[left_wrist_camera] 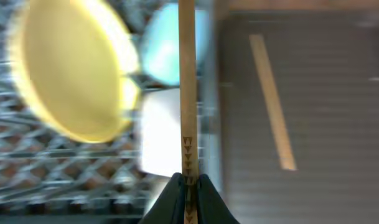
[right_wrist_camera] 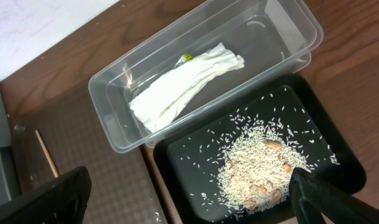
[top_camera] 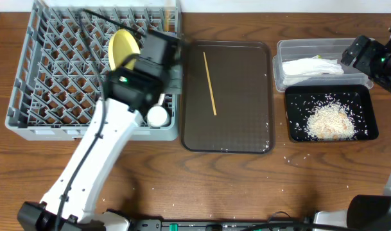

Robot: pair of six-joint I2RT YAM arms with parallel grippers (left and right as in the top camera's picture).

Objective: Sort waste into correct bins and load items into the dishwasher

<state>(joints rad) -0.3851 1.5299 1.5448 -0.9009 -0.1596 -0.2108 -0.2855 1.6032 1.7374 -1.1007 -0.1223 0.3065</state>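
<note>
Left pincer (left_wrist_camera: 188,186) shut tight on one thin wooden chopstick (left_wrist_camera: 187,74), gripped near its patterned end, shaft pointing straight ahead of the fingertips. Ahead and left of the pincer, in the large grey plastic dish rack (top_camera: 54,64): round yellow plate (left_wrist_camera: 71,68) on edge, light blue bowl (left_wrist_camera: 167,43), and a white shape, too blurred to name. Right of the pincer, second wooden chopstick (left_wrist_camera: 273,106) loose on the dark brown serving tray (left_wrist_camera: 338,124). Step in hand, by judgement: loading chopsticks into the rack. Next, probably: tip down between pegs, clear of plate and bowl, then release. Right pincer (right_wrist_camera: 189,199) spread wide, empty, above the clear plastic tub (right_wrist_camera: 114,134) holding the crumpled white napkin (right_wrist_camera: 183,84) and the shallow black tray (right_wrist_camera: 189,162) of loose white rice (right_wrist_camera: 257,165).
</note>
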